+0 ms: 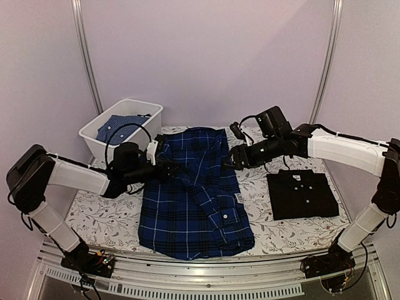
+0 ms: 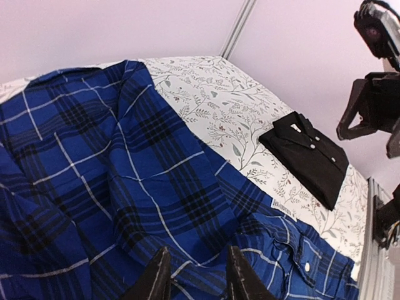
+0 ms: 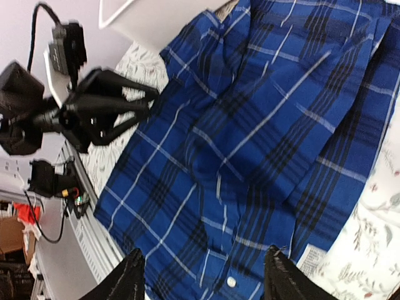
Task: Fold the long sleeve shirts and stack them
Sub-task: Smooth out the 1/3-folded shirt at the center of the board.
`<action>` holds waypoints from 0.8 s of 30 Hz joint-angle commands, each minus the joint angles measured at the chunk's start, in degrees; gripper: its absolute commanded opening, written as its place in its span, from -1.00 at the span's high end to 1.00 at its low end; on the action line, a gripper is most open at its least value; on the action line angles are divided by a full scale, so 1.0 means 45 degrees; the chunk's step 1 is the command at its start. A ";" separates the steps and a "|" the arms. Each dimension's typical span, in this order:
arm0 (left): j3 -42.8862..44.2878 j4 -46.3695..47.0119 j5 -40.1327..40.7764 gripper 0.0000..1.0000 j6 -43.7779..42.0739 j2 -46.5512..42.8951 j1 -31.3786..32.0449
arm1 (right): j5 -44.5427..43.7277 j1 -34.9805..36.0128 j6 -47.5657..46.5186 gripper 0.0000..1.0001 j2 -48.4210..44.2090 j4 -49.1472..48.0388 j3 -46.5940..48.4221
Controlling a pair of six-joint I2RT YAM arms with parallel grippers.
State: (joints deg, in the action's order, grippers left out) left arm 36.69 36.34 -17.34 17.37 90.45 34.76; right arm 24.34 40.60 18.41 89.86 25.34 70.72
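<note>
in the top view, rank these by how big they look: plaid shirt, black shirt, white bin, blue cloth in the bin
1. plaid shirt
2. white bin and black shirt: about alike, and the bin sits farther back, so unranked
3. blue cloth in the bin

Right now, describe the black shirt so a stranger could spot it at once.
On the floral table, look right of the spread plaid shirt. The black shirt lies there, near the right edge. It alone is plain and neatly folded.
</note>
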 commanded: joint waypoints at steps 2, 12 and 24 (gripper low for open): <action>0.1238 -0.0581 -0.1734 0.42 0.2687 0.1197 -0.1089 | -0.1162 -0.0811 0.0724 -0.15 0.3120 -0.1374 0.2834; 0.3431 -0.2646 -0.1905 0.35 0.4960 0.3479 -0.1540 | -0.0631 -0.1998 0.1411 -0.17 0.7252 -0.1674 0.5938; 0.3945 -0.2801 -0.1750 0.31 0.5688 0.4600 -0.1462 | 0.0336 -0.2245 0.2129 -0.10 0.9333 -0.2448 0.6980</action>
State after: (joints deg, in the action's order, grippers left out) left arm 53.01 24.45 -25.47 41.43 110.04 28.01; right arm 23.11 30.76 26.35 129.29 16.71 99.63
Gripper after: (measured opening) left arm 0.344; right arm 0.578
